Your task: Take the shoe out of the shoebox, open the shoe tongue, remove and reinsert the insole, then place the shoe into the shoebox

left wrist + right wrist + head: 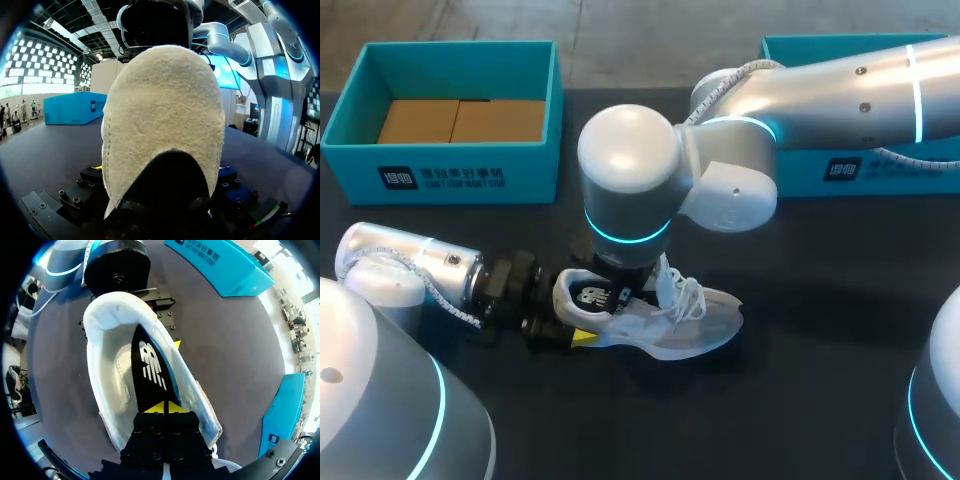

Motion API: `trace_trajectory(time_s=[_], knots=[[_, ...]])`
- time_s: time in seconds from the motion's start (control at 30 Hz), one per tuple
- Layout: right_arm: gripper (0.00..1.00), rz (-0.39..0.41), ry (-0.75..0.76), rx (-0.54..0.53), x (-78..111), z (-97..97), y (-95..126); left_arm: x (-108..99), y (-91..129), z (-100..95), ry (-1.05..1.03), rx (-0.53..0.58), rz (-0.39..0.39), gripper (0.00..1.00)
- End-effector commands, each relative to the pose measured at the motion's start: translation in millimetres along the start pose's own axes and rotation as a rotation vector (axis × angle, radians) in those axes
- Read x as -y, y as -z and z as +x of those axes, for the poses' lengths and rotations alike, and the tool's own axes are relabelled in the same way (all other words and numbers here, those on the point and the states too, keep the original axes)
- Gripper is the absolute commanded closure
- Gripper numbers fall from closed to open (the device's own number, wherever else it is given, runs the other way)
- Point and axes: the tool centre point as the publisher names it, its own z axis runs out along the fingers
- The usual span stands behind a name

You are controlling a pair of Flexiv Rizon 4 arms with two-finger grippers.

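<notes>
Centre of the dark tabletop, and the white mesh sneaker with loose white laces sits out in the open, toe towards my right, well apart from both boxes. Left gripper is right at the cream suede heel, which fills its wrist view; it is open, not clamping. Right gripper comes down into the shoe's opening, yellow tips pressed together against the black insole with a white logo. Back left stands the open teal cardboard shoebox with brown card inside. A second teal box sits back right, partly hidden by my right arm.
</notes>
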Motion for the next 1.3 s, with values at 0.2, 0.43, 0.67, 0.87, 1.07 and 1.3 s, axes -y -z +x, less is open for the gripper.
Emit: trace_trajectory(time_s=[0.2, 0.43, 0.67, 0.87, 1.07, 1.3], knots=[[1.0, -0.007, -0.037, 0.025, 13.0, -4.5, 1, -4, 1, -1.3, -0.001, 0.0, 0.0, 1.0], [1.0, -0.011, -0.046, 0.041, 16.2, -11.0, 0, -4, 1, -1.3, -0.001, 0.0, 0.0, 1.0], [1.0, -0.016, -0.046, 0.065, 18.8, -18.9, 1, -4, 1, -1.3, -0.001, 0.0, 0.0, 1.0], [1.0, -0.025, -0.023, 0.061, 15.3, -23.9, -1, -4, 1, -1.3, -0.001, 0.0, 0.0, 1.0], [0.97, -0.026, 0.006, 0.032, 13.0, -25.9, -5, -4, 1, -1.3, -0.001, 0.0, 0.0, 1.0], [0.81, -0.016, -0.003, 0.01, 13.5, -25.5, -10, -4, 1, -1.3, -0.001, 0.0, 0.0, 1.0]])
